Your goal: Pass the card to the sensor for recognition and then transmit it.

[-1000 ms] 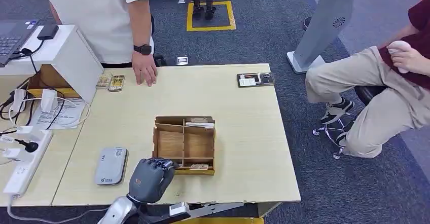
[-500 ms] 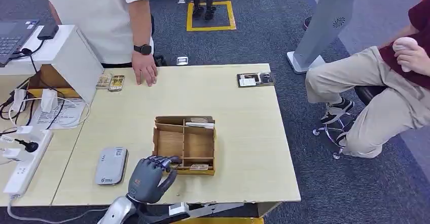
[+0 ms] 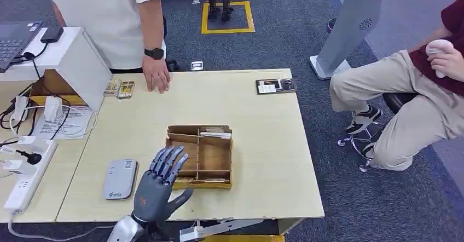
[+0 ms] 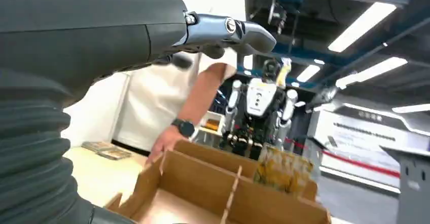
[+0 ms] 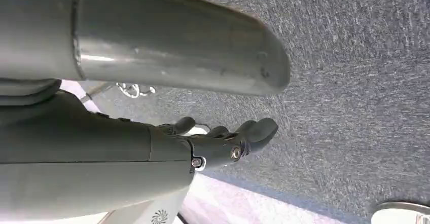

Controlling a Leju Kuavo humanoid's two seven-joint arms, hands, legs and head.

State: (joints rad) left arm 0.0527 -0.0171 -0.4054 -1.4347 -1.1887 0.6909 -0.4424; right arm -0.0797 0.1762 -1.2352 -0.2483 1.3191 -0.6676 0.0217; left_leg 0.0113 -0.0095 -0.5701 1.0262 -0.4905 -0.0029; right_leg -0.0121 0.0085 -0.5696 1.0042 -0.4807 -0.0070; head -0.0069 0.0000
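A: Head view first: how far along are we?

B: Nearly finished, I'd judge. The left hand (image 3: 158,184) hovers over the desk's near edge with its fingers (image 3: 170,160) spread wide and nothing in them, reaching over the near left corner of the cardboard box (image 3: 199,155). A card has been released into the box's near compartment.

A: Where's the card, then?

B: One card (image 3: 214,180) lies in the box's narrow near compartment, just beside the fingertips, and another sits in the far compartment. From the left wrist view, a yellowish card (image 4: 281,165) stands upright at the far side of the box. Which one is meant, I can't tell.

A: And the sensor?

B: The grey reader (image 3: 120,178) lies flat near the desk's near left corner, just beside the hand. Picking, scanning and handing over are all done; only drawing the hand back is left.

A: The right hand?

B: The right hand (image 5: 223,138) hangs over the carpet, fingers loosely curled, holding nothing.

A: Anything in the way?

B: The box's dividers crowd the card. A person's hand (image 3: 156,79) rests on the far edge beside two small cards (image 3: 119,88); a dark card holder (image 3: 276,85) sits at the far right corner, and a seated person is off the desk's right side.
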